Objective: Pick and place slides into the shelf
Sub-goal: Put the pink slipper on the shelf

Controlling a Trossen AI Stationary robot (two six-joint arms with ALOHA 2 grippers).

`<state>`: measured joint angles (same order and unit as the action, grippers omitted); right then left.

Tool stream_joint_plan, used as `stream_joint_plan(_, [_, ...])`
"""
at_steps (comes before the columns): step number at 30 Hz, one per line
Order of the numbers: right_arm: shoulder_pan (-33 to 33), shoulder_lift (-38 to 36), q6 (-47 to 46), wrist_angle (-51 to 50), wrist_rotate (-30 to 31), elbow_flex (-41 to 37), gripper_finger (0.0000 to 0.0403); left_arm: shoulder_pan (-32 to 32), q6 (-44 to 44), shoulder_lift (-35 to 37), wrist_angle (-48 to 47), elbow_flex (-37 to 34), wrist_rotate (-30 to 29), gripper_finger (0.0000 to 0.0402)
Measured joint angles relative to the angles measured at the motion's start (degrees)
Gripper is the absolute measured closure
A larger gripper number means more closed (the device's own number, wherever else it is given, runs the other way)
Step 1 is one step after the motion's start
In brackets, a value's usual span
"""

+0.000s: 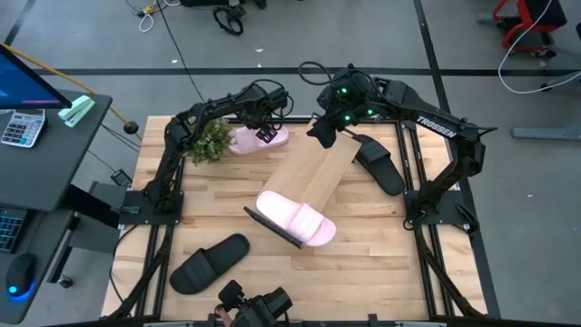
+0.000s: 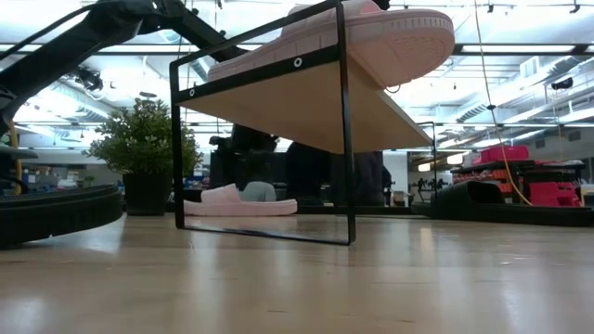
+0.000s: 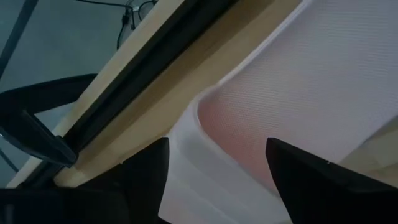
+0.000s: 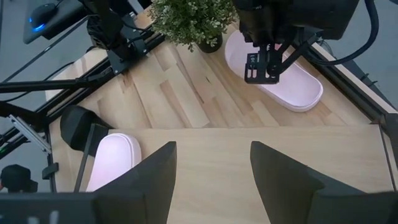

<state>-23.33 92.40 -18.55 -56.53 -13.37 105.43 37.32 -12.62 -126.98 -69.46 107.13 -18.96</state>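
High view: shelf (image 1: 313,173) lies diagonally mid-table, a pink slide (image 1: 295,217) on its near end.
Left gripper (image 1: 267,134): over the second pink slide (image 1: 259,138) at the far edge beside a potted plant (image 1: 211,141) — fingers apart around it.
Right gripper (image 1: 323,133): above the shelf's far end, fingers spread, holding nothing.
Black slides: one (image 1: 379,164) right of the shelf, one (image 1: 209,263) near-left.

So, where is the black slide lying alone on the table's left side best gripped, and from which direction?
Probably at the wide strap, from straight above. The black slide lies flat, sole down, with the strap arching up and nothing close around it.
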Motion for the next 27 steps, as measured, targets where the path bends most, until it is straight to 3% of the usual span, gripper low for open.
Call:
stream_joint_plan(18, [0.0, 0.0, -0.85, 0.26, 0.09, -0.02, 0.0192, 0.4, 0.42, -2.08, -0.54, 0.07, -1.85, 0.0182])
stream_joint_plan(27, [0.0, 0.01, -1.38, 0.31, 0.09, -0.02, 0.0193, 1.07, 1.01, -2.08, -0.36, 0.07, -1.97, 0.0238])
